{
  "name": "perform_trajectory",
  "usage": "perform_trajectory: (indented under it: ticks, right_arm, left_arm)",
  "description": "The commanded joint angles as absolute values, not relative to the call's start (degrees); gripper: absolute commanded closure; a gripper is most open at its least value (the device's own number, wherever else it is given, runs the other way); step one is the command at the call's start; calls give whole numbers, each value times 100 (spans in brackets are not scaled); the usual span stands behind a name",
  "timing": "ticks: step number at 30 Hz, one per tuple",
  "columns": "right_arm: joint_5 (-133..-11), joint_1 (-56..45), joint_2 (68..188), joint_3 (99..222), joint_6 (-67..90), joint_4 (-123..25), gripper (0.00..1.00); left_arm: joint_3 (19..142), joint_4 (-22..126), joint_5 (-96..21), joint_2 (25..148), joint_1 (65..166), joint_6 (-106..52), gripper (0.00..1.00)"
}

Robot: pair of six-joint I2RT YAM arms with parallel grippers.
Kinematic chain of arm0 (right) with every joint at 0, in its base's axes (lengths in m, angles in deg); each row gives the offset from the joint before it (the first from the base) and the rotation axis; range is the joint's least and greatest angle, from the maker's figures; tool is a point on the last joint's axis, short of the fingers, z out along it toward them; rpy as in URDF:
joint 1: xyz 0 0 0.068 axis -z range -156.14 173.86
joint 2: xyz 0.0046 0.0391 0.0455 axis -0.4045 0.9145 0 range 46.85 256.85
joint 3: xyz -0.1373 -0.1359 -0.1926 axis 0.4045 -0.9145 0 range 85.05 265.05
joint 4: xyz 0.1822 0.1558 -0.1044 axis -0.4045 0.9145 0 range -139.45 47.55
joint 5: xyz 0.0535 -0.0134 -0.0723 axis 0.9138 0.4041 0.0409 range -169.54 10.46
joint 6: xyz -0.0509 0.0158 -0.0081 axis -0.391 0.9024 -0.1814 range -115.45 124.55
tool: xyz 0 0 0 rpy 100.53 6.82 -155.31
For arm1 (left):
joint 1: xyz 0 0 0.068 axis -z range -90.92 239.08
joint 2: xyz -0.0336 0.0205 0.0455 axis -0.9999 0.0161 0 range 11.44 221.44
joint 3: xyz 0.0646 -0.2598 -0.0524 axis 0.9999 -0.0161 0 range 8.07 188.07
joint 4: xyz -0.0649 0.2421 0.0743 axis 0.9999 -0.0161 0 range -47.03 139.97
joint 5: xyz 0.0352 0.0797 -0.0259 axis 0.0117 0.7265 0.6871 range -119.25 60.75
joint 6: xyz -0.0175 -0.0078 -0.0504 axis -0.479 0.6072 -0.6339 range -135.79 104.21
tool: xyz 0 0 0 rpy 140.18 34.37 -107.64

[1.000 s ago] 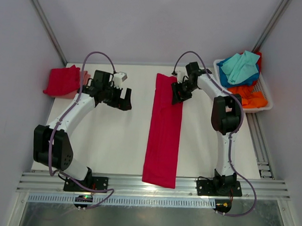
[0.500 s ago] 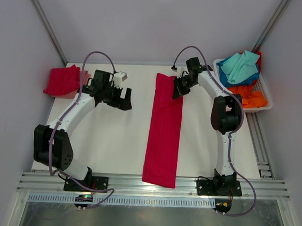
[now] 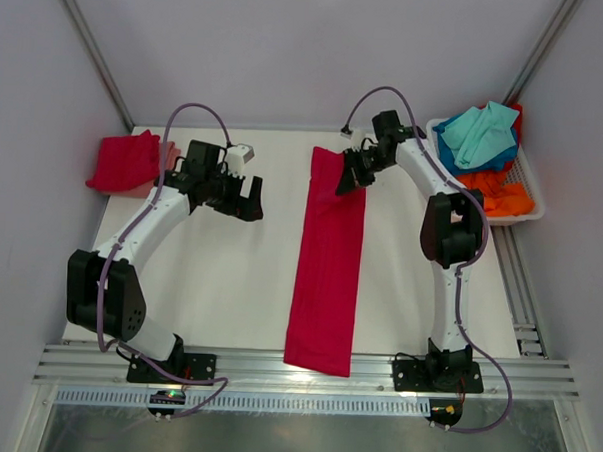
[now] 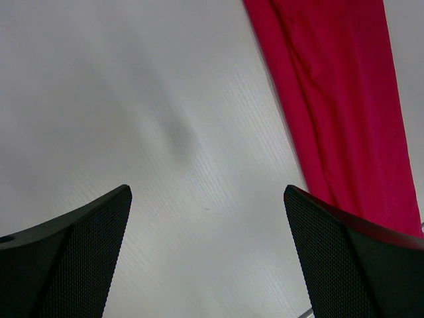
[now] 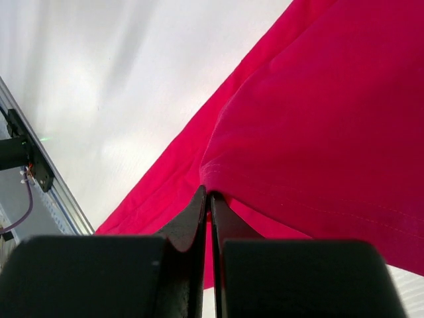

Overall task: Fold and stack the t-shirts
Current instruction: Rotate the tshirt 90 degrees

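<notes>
1. Right wrist view: the right end effector (image 5: 209, 196) has its fingers pressed together, pinching a stitched hem of the red shirt (image 5: 318, 119); more of the same cloth runs beneath the pinched fold
2. From the top, that grip sits mid-width, a little in from the far end of the shirt, which lies as a long narrow strip down the middle of the bench (image 3: 229, 283), its near end reaching the rail at the near edge
3. The left end effector (image 3: 245, 200) hangs over bare bench to the left of the strip, well apart from it, its fingers spread wide and holding nothing; its wrist view shows only the bench and the strip's edge at the upper right
4. A folded red shirt (image 3: 124, 160) lies at the far left edge of the bench, on top of a pink shirt (image 3: 170, 154) that shows at its right side
5. A basket (image 3: 531, 186) stands off the far right corner, holding a teal shirt (image 3: 481, 134) on top, a blue shirt (image 3: 449, 152) under it and an orange shirt (image 3: 501, 197) on the near side
</notes>
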State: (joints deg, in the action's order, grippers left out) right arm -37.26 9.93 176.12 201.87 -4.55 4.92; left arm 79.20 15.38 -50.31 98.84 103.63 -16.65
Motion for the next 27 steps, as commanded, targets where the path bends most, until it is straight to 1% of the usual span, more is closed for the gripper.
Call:
perform_trajectory:
  ticks: [1, 6, 10, 11, 12, 13, 14, 15, 16, 18, 23, 27]
  right_arm:
    - [-3524, 953, 17605, 20055, -538, 662, 97]
    - [-3840, 1015, 17553, 19537, -810, 733, 97]
    - [-4191, 1164, 17526, 19369, -898, 767, 96]
    - [-4253, 1182, 17535, 19351, -924, 794, 91]
    - [-4341, 1217, 17517, 19290, -942, 846, 75]
    - [-4376, 1243, 17491, 19237, -934, 847, 66]
    - [-4446, 1261, 17465, 19184, -899, 794, 52]
    - [-4630, 1278, 17351, 19053, -881, 750, 32]
    - [-4719, 1287, 17281, 18991, -898, 698, 26]
    - [-4895, 1278, 16992, 18720, -898, 365, 20]
    - [-5343, 1270, 16604, 18358, -1004, -312, 19]
    - [-5458, 1278, 16454, 18358, -995, -682, 19]
  left_arm:
    - [8093, 1534, -5166, 9810, 10332, -1597, 1]
    - [8084, 1526, -5166, 9784, 10332, -1597, 1]
    - [8093, 1517, -5228, 9801, 10332, -1597, 1]
    - [8102, 1508, -5228, 9801, 10332, -1597, 1]
    - [8110, 1499, -5219, 9810, 10341, -1597, 1]
    - [8102, 1499, -5228, 9801, 10332, -1597, 1]
    - [8102, 1499, -5228, 9793, 10341, -1597, 1]
    - [8102, 1499, -5237, 9801, 10332, -1597, 1]
    - [8102, 1499, -5245, 9801, 10332, -1597, 1]
    - [8102, 1508, -5281, 9819, 10341, -1597, 1]
    - [8119, 1491, -5360, 9880, 10332, -1597, 1]
    - [8128, 1464, -5631, 9898, 10341, -1395, 1]
